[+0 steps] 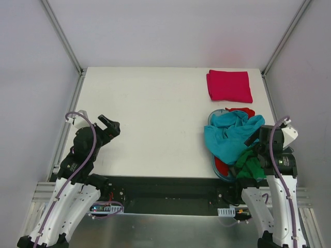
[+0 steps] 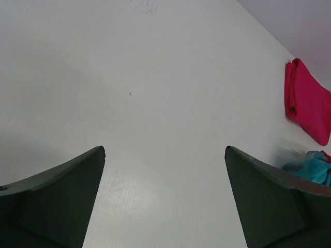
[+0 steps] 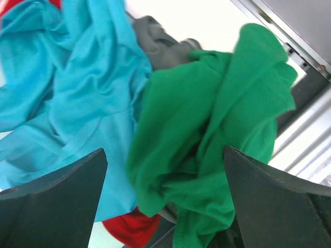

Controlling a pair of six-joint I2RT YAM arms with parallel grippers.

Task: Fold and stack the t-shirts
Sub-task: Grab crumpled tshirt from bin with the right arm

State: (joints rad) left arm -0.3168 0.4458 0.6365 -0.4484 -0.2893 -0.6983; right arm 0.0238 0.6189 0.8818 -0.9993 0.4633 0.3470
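A folded crimson-pink t-shirt [image 1: 229, 86] lies flat at the table's far right; it also shows in the left wrist view [image 2: 306, 102]. A heap of crumpled shirts fills the blue tub [image 1: 214, 163] at the near right: teal [image 1: 227, 135] on top, red [image 1: 243, 111] at the far edge, bright green [image 1: 251, 166] at the near edge. In the right wrist view the green shirt [image 3: 207, 139] bunches between my open right gripper's [image 3: 164, 155] jaws, with teal [image 3: 72, 98], dark grey [image 3: 160, 44] and red [image 3: 132, 227] around it. My left gripper [image 1: 109, 125] is open and empty over bare table at the left.
The white table [image 1: 155, 119] has metal frame rails along its left and right edges. A black strip and the arm bases run along the near edge. Grey walls enclose the back and sides.
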